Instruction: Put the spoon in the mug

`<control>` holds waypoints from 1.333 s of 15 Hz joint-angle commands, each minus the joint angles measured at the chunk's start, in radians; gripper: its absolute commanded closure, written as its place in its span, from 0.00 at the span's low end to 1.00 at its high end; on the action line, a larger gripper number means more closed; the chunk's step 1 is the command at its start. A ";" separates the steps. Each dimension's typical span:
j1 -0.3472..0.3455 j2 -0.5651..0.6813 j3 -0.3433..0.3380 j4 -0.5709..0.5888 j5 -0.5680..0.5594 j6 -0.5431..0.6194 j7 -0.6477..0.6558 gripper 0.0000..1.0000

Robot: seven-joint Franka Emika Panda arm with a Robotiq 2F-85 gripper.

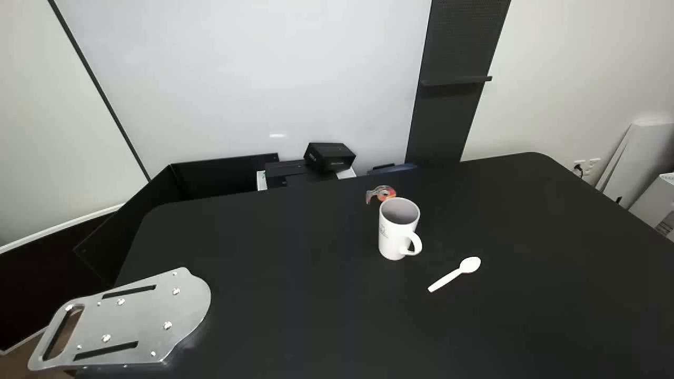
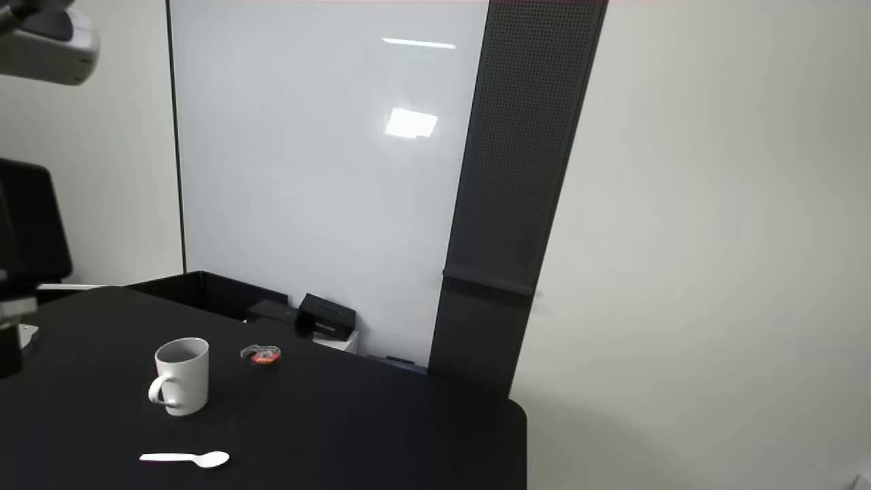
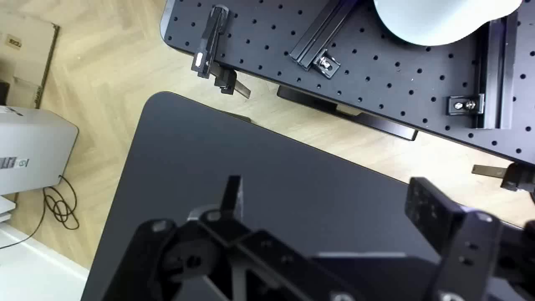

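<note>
A small white spoon point(image 1: 468, 265) lies flat on the black table, in front of the mug. It also shows in an exterior view point(image 2: 212, 459), apart from the mug. The white mug point(image 1: 392, 241) stands upright with its opening up and its loop handle to the side; it also shows in an exterior view point(image 2: 192, 384). Nothing sticks out above its rim; its bottom inside is hidden. My gripper point(image 3: 328, 194) is wide open with nothing between the fingers, above a bare part of the table in the wrist view. The spoon and mug are out of the wrist view.
A clear-and-red tape dispenser point(image 1: 386, 193) lies behind the mug. A slotted metal plate point(image 1: 137, 316) juts over the table's near left corner. Part of the arm point(image 2: 47, 47) shows at an exterior view's left edge. A perforated black board point(image 3: 397, 79) lies across a gap from the table point(image 3: 188, 138).
</note>
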 commanded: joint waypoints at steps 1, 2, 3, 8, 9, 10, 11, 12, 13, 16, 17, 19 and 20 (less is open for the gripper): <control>0.015 0.000 -0.013 0.003 -0.008 -0.006 0.008 0.00; 0.015 0.001 -0.013 0.003 -0.008 -0.006 0.008 0.00; 0.015 0.001 -0.013 0.003 -0.008 -0.006 0.008 0.00; 0.015 0.001 -0.013 0.003 -0.008 -0.006 0.008 0.00; 0.015 0.001 -0.013 0.003 -0.008 -0.006 0.008 0.00; 0.015 0.001 -0.013 0.003 -0.008 -0.006 0.008 0.00; 0.015 0.001 -0.013 0.003 -0.008 -0.006 0.008 0.00; 0.015 0.001 -0.013 0.003 -0.008 -0.006 0.008 0.00; 0.013 0.024 -0.014 0.012 -0.008 0.008 0.015 0.00; 0.009 0.108 -0.023 0.041 -0.009 0.062 0.019 0.00; 0.010 0.136 -0.027 0.047 -0.008 0.091 0.014 0.00; 0.010 0.204 -0.035 0.058 -0.007 0.167 0.003 0.00; 0.009 0.241 -0.038 0.064 -0.006 0.211 0.000 0.00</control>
